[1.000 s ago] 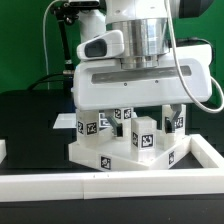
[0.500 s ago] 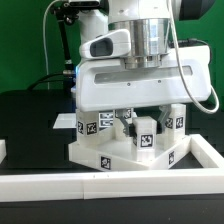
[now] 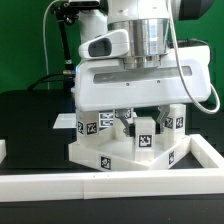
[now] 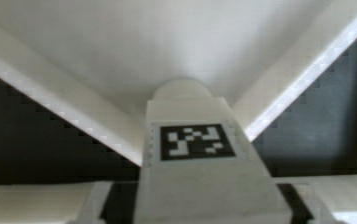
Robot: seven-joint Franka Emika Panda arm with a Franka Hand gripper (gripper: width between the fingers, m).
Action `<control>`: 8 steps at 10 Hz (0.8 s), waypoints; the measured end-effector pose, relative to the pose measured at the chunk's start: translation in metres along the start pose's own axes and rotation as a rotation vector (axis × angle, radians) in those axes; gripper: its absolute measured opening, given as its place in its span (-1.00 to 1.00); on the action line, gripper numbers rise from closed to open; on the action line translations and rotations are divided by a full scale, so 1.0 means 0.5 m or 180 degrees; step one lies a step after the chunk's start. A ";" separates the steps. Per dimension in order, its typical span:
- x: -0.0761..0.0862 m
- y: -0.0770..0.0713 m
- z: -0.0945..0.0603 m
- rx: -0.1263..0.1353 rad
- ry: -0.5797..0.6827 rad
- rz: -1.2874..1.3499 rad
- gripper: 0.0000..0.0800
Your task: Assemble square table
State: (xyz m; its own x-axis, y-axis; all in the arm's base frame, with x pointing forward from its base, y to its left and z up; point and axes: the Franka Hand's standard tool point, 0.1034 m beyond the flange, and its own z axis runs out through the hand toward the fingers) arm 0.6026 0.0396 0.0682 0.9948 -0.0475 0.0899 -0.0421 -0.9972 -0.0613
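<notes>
The square table's white slab (image 3: pixel 118 157) lies flat on the black table, with tagged legs standing on it at the exterior view's left (image 3: pixel 90 123), right (image 3: pixel 175 121) and back (image 3: pixel 121 114). My gripper (image 3: pixel 140 121) hangs straight down over the slab, shut on the front leg (image 3: pixel 144 136), which stands upright. In the wrist view this leg (image 4: pixel 196 140) fills the middle with its tag facing the camera. The dark fingers (image 4: pixel 122 200) press on both of its sides. Beyond it the slab's raised rims (image 4: pixel 59 80) meet in a corner.
A long white border bar (image 3: pixel 100 186) runs along the front, and another (image 3: pixel 207 150) runs along the exterior view's right. A short white piece (image 3: pixel 3 150) sits at the left edge. The marker board (image 3: pixel 62 124) lies behind the slab's left side.
The jaws went from wide apart to shut on the front leg. In the last half second the front leg has turned a little in the jaws.
</notes>
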 end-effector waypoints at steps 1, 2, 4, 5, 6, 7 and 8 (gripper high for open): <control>0.000 -0.001 0.000 0.0003 0.0000 0.0303 -0.28; 0.000 0.000 0.000 0.0002 0.0000 0.0537 -0.27; 0.004 0.010 0.000 0.0052 0.0070 0.1189 -0.27; 0.005 0.012 0.000 0.0075 0.0100 0.1584 -0.27; 0.006 0.013 0.000 0.0078 0.0143 0.1855 -0.27; 0.008 0.016 0.000 0.0093 0.0174 0.2060 -0.27; 0.008 0.016 0.000 0.0103 0.0170 0.2284 -0.27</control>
State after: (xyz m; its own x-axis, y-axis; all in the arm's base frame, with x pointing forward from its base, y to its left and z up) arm 0.6065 0.0316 0.0679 0.7170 -0.6941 0.0649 -0.6802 -0.7169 -0.1530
